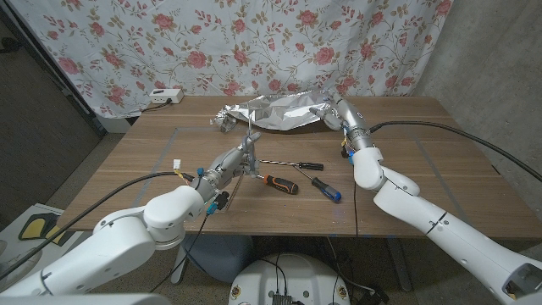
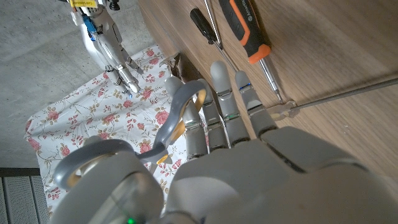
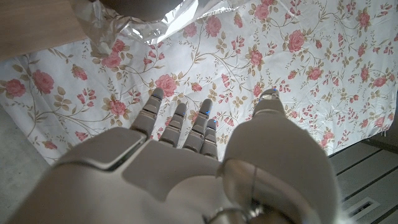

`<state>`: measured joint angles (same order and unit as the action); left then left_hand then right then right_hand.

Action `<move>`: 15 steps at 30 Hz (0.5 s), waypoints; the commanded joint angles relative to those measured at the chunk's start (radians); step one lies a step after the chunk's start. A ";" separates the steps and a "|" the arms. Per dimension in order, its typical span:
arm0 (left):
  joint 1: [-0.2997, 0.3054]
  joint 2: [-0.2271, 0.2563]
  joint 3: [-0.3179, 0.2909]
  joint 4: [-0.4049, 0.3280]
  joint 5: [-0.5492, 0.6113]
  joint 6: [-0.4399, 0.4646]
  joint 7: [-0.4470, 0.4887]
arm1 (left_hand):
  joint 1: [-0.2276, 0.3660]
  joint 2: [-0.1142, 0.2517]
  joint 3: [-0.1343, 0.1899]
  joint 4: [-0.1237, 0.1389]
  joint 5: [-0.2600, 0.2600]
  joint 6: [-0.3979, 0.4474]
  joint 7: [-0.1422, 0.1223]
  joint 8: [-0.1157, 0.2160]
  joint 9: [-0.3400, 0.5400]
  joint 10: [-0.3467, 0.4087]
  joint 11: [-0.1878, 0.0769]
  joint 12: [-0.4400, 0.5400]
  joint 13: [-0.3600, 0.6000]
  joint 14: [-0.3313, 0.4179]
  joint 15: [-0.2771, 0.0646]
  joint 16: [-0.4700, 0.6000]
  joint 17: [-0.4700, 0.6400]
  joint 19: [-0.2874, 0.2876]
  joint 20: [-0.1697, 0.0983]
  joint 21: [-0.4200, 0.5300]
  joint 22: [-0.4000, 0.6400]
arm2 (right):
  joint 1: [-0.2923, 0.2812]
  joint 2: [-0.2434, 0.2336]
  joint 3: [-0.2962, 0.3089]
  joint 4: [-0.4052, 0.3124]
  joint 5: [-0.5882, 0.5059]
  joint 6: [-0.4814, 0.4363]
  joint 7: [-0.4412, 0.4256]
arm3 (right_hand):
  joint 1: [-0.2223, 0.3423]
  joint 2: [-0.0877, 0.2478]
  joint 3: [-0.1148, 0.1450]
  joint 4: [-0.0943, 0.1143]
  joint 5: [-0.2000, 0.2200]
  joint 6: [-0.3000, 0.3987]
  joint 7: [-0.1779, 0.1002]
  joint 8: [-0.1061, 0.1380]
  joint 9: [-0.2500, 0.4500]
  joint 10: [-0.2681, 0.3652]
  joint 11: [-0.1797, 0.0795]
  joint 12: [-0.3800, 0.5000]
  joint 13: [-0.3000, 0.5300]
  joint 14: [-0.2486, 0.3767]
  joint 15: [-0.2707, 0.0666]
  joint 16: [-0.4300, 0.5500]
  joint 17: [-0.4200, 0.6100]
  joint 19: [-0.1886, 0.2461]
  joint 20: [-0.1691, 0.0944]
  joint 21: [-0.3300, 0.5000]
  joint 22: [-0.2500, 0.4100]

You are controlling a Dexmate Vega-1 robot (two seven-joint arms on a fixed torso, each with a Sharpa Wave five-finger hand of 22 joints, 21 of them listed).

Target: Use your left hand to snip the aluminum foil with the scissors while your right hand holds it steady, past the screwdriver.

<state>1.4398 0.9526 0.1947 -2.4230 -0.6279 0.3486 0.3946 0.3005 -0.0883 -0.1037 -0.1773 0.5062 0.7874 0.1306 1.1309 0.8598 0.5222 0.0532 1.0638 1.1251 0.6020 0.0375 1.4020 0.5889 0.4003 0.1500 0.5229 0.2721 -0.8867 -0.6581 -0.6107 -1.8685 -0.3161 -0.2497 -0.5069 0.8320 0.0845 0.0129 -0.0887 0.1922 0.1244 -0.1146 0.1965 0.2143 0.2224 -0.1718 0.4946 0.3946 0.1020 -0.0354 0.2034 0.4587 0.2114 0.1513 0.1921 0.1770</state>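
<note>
While my left hand (image 1: 235,161) grips the scissors (image 1: 250,146) by their grey handles, with fingers curled through the loops, the blades point up and away toward the aluminum foil (image 1: 275,112), which lies crumpled at the far middle of the wooden table (image 1: 423,169), well apart from the scissor tips. In the left wrist view the scissors (image 2: 177,121) sit against my fingers (image 2: 224,93), and I cannot tell whether the blades are parted. My right hand (image 1: 340,114) is at the foil's right end, just beside it; I cannot tell whether it touches or holds the sheet, though the right wrist view shows my fingers (image 3: 180,127) stretched out and apart, the foil (image 3: 130,25) beyond them. Nearer to me than the foil lie an orange-handled screwdriver (image 1: 279,182), a blue-handled one (image 1: 326,189) and a thin black-handled one (image 1: 292,164).
</note>
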 commanded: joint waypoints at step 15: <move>0.014 0.001 -0.008 -0.015 -0.008 0.025 0.010 | -0.035 -0.060 -0.237 0.248 -0.005 0.009 0.020 -0.007 -0.007 0.068 -0.044 0.396 0.037 0.014 -0.003 0.010 -0.012 0.015 -0.005 0.001 0.002 | 0.156 0.024 -0.162 0.152 -0.409 -0.073 0.037 | 0.049 0.014 0.021 -0.034 -0.003 -0.019 -0.025 0.013 0.000 -0.018 -0.023 -0.039 -0.012 -0.019 -0.148 0.001 -0.021 -0.001 -0.032 0.003 -0.001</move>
<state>1.4536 0.9567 0.1839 -2.4335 -0.6343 0.3623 0.3983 0.3064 -0.0943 -0.0993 -0.1730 0.5062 0.7937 0.1369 1.1307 0.8559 0.5276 0.0586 1.0638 1.1250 0.6049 0.0346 1.4058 0.5790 0.4039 0.1464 0.5229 0.2720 -0.7943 -0.6431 -0.7164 -1.7841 -0.5841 -0.2995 -0.4942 0.8637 0.0975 0.0291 -0.1133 0.1922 0.1083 -0.1305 0.2036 0.2143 0.2063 -0.1879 0.4586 0.3848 0.0807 -0.0353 0.2035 0.4402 0.2075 0.1328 0.1923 0.1771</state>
